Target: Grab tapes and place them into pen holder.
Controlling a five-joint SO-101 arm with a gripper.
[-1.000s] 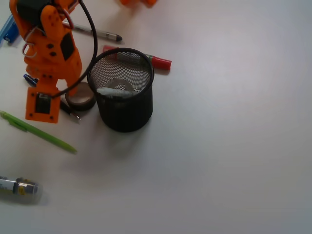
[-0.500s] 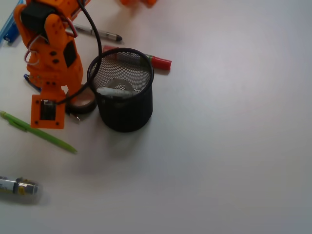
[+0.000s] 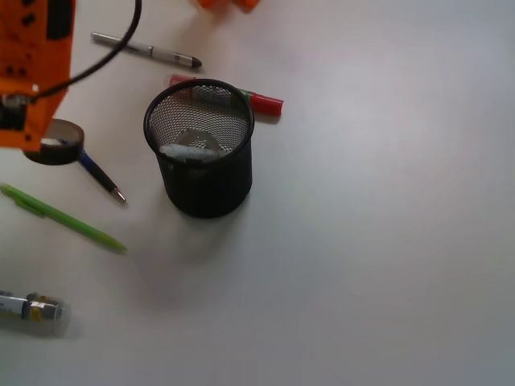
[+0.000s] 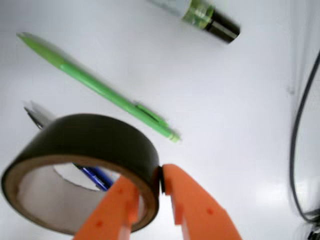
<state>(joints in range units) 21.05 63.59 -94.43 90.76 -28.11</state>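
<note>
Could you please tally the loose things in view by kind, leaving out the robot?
Tape rolls: 2, brown roll in gripper, whitish roll in holder
Pens and markers: 5
Mesh pen holder: 1
Total: 8

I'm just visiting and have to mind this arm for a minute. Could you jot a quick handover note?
Gripper: shut on the grey-brown tape roll, pinching its wall, lifted off the table.
Pen holder: upright mid-table, right of the gripper; a whitish roll lies inside.
Done: one roll in the cup, one picked up.
Left: carry the held roll over the cup and drop it. No third roll is visible.
</note>
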